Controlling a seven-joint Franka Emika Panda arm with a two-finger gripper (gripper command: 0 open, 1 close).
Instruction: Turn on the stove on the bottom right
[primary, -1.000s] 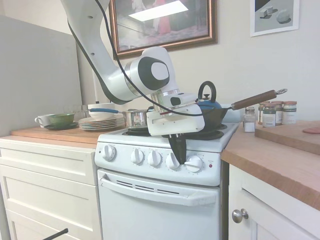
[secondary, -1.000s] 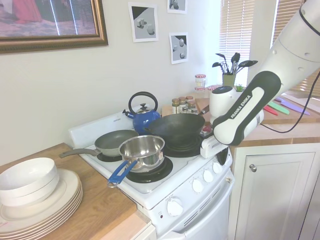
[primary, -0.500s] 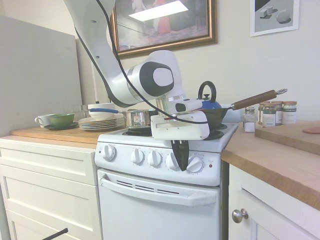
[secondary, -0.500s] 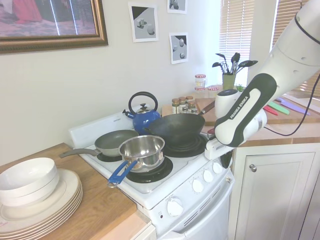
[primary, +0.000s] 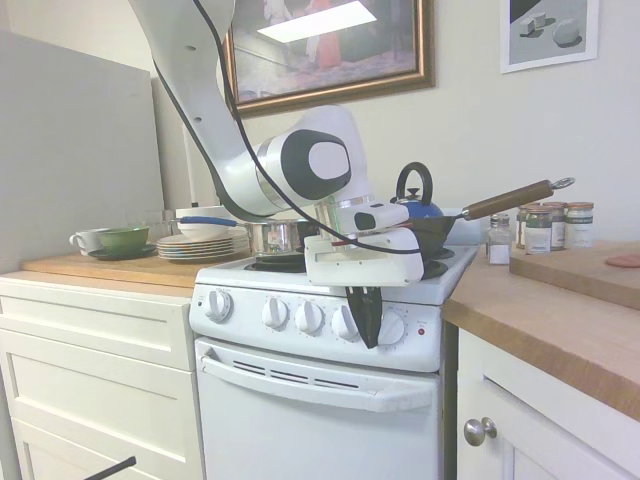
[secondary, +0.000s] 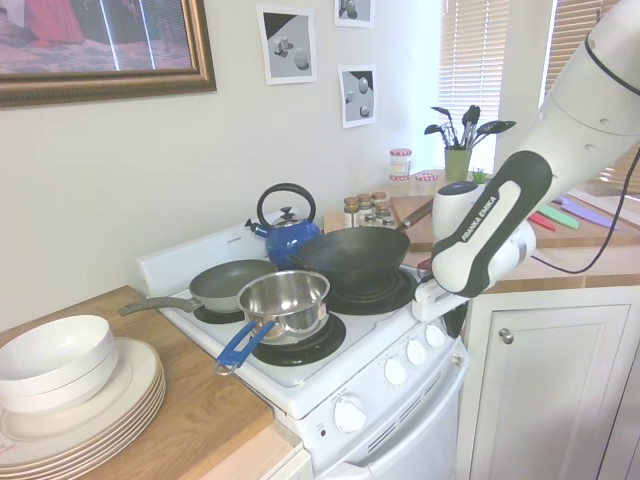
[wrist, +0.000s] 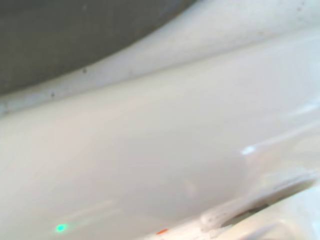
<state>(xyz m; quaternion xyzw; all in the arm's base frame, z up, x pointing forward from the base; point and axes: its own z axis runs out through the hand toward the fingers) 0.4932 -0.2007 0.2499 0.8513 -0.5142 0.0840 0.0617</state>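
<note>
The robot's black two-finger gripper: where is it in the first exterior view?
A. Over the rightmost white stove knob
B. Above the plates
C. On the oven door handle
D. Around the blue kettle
A: the gripper hangs over the rightmost white knob of the stove.

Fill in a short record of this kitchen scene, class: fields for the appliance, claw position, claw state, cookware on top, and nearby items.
appliance: white stove with five knobs on its front panel
claw position: claw over the rightmost knob
claw state: fingers close together; grip unclear
cookware: steel saucepan, grey frying pan, black wok, blue kettle
nearby: stacked plates, spice jars
</note>
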